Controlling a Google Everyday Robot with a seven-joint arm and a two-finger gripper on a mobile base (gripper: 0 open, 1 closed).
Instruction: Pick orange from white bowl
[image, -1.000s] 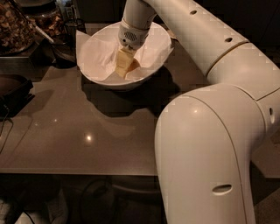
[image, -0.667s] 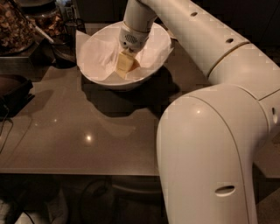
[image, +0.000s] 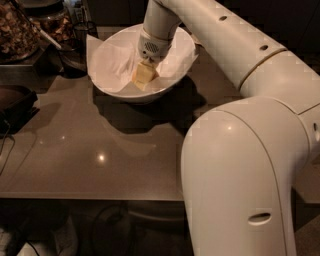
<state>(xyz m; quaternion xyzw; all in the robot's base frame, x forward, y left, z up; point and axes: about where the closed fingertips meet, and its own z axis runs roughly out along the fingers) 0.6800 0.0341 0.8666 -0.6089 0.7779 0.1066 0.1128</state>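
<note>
The white bowl stands at the back of the table, lined with crumpled white paper. My gripper reaches straight down from the white arm into the middle of the bowl, its fingers at a pale yellow block resting low on the paper lining. The orange is hidden; I see no round fruit in the bowl, and the gripper covers the spot below it.
Dark containers of snacks and a scoop stand at the back left. A black tray sits at the left edge. The grey-brown tabletop spreads in front of the bowl. My bulky white arm fills the right side.
The gripper has shifted only very slightly inside the bowl. The bowl and everything else stay where they were.
</note>
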